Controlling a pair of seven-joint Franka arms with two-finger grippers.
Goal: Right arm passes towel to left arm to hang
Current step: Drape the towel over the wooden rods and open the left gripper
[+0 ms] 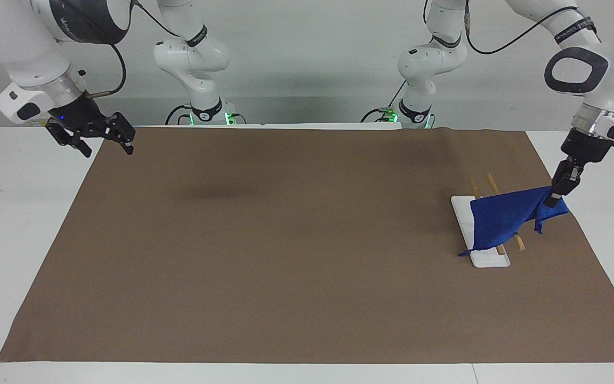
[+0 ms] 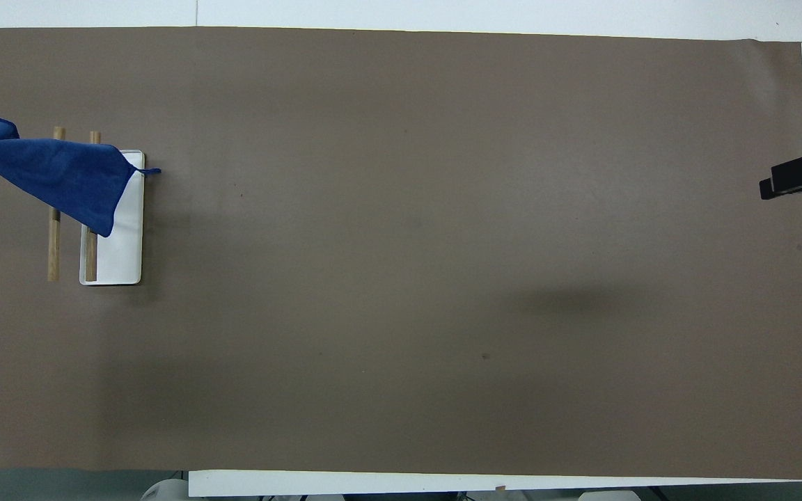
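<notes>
Towel (image 1: 501, 218) draped over two wooden rails (image 1: 493, 188) near mat's (image 1: 307, 256) left-arm edge, middle bare; left gripper (image 1: 552, 201) clamped on towel corner, right gripper (image 1: 105, 149) raised, fingers spread

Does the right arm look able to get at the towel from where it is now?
Probably not right away. The right gripper hangs open over the mat's edge at its own end, while the towel is draped over the rack's wooden bars at the left arm's end, pinched by the left gripper. Nothing lies between.
</notes>
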